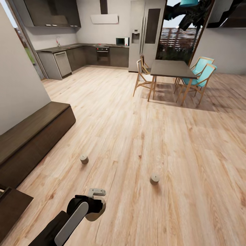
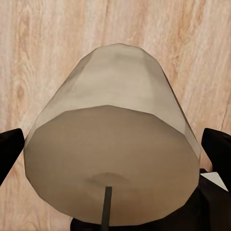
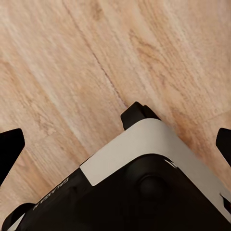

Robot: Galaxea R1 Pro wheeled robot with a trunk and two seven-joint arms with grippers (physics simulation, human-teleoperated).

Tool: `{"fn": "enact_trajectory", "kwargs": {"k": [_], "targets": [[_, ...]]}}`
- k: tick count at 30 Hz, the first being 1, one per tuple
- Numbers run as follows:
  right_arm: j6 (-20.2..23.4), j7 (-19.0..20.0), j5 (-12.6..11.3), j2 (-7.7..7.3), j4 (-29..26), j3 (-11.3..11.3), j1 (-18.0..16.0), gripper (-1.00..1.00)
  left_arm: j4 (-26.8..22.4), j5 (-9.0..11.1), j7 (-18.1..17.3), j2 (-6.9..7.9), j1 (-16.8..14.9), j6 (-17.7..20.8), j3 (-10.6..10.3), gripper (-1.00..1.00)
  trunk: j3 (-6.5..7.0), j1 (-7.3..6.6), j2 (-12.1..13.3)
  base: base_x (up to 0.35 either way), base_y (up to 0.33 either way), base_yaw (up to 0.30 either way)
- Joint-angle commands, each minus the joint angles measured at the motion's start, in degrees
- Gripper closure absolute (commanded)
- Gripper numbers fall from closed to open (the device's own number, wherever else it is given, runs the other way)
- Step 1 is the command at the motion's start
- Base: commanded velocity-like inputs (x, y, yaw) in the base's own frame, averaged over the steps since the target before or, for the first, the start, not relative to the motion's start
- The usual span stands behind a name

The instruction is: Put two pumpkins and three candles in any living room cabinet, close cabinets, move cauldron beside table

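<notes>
A candle (image 2: 113, 139) sits between the two dark fingers (image 2: 10, 149) of the left gripper (image 2: 113, 159) in the left wrist view, its pale flat top and thin wick toward the camera, its tan side running away over the wood floor (image 2: 43, 43). The fingers flank it at either edge of the picture, clasped on its sides.

In the head view the left gripper (image 1: 94, 205) is at the bottom, left of centre, on a black and white forearm rising from the lower left corner; the held candle is mostly hidden behind the wrist there. Two more candles stand upright on the floor (image 1: 143, 119): one (image 1: 83, 159) left of centre, near the cabinet, and one (image 1: 154, 178) right of centre, well apart from each other.

The long dark-brown cabinet (image 1: 34, 133) runs along the left edge against the wall, a drawer at its near end standing open. Open floor stretches from the candles up to the dining table (image 1: 171, 70) and chairs in the upper right, and to the kitchen units in the upper left.

In the right wrist view the right gripper's fingers (image 3: 9, 144) show as dark tips at both edges, spread wide with nothing between them, above the robot's own body and the floor.
</notes>
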Motion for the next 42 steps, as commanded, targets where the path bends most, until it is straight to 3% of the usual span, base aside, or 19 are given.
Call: {"fn": "enact_trajectory", "kwargs": {"k": [1, 12, 16, 30, 42], "targets": [[0.1, 0.1, -0.4, -0.04, 0.0, 0.3, 0.0, -1.0, -0.1, 0.5, 0.6, 0.07, -0.1, 0.0, -0.1, 1.0, -0.04, 0.0, 0.0, 0.076, 0.078, 0.0], [0.0, 0.1, -0.3, -0.04, -0.1, 0.3, 0.0, -1.0, 0.0, 0.5, 0.7, 0.09, -0.1, 0.0, -0.2, 1.0, -0.04, 0.0, 0.0, 0.13, 0.094, 0.0], [0.0, 0.1, -0.4, -0.04, -0.1, 0.2, 0.0, -1.0, 0.0, 0.5, 0.7, 0.11, -0.1, 0.0, -1.2, 1.0, -0.04, 0.0, 0.0, 0.129, 0.067, -0.007], [0.0, 0.1, -0.2, -0.04, -0.2, 0.2, 0.0, -1.0, -0.2, 0.5, 0.6, 0.14, -0.1, 0.0, -1.5, 1.0, -0.04, 0.0, 0.0, 0.091, 0.132, -0.223], [-1.0, 0.0, 0.0, -0.04, 0.0, 0.7, 0.0, -1.0, -0.2, 0.5, 0.7, 0.14, -0.1, 0.0, -1.6, 1.0, -0.02, 0.0, 0.0, 0.205, 0.174, -0.015]]}}
